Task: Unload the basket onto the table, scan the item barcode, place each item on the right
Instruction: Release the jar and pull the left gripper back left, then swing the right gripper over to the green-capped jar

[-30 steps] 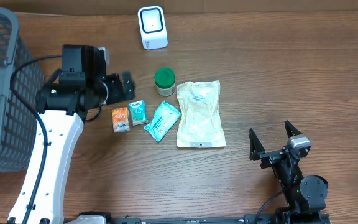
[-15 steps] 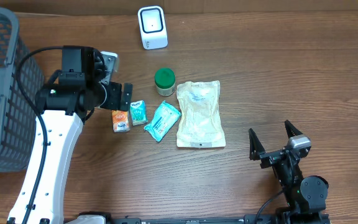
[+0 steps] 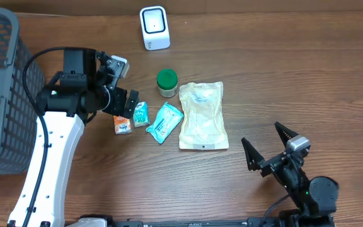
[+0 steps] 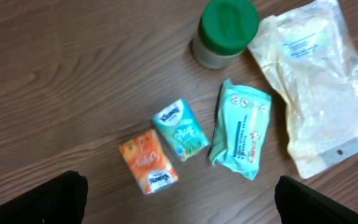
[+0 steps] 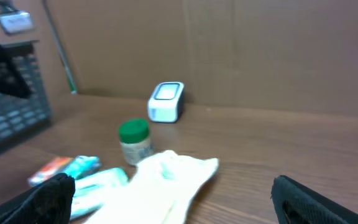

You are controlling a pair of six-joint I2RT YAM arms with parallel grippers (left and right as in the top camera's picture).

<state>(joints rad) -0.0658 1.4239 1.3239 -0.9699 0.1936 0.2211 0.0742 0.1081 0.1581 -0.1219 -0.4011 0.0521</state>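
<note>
The left gripper (image 3: pixel 123 84) is seen spread wide over a small orange tissue packet (image 4: pixel 148 161); the right gripper (image 3: pixel 266 145) is likewise spread.

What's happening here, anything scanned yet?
Nothing is picked up yet. The left end effector hovers open above the orange tissue pack and teal tissue pack, holding nothing. Beside them lie a wipes pack, a green-lidded jar and a white pouch. The white scanner stands at the far edge of the table with no item in front of it. The right end effector is open and empty at the near right.
</note>
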